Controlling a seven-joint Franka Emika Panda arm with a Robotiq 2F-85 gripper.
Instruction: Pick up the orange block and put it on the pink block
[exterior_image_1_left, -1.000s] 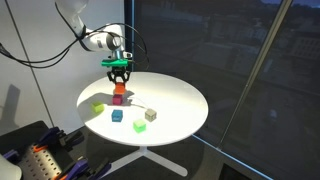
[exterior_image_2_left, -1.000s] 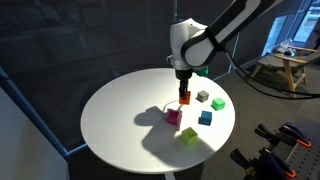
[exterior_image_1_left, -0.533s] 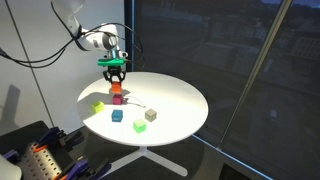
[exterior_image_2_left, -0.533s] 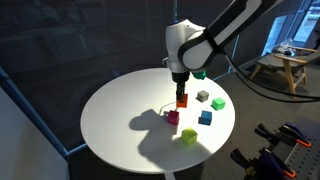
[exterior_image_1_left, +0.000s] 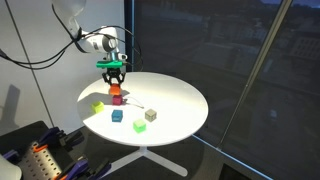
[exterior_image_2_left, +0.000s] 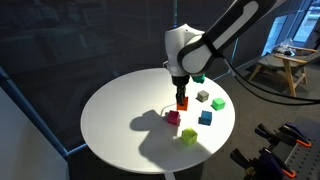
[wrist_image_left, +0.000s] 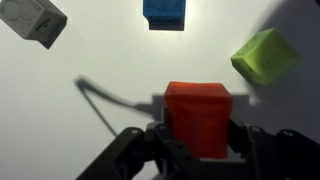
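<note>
The robot's gripper (exterior_image_2_left: 182, 96) is clamped on the orange block (wrist_image_left: 198, 115), holding it close above the pink block (exterior_image_2_left: 173, 117) on a round white table (exterior_image_2_left: 115, 115). A gray block (wrist_image_left: 32, 20), a blue block (wrist_image_left: 165, 12) and a green block (wrist_image_left: 265, 55) lie on the tabletop near the pink block, each apart from the others.

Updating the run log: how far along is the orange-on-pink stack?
Done: the orange block is picked up, clamped in the gripper. In hand: it hangs just over the pink block; I cannot tell whether they touch. Left: seat it on the pink block, open the gripper and back away.
</note>
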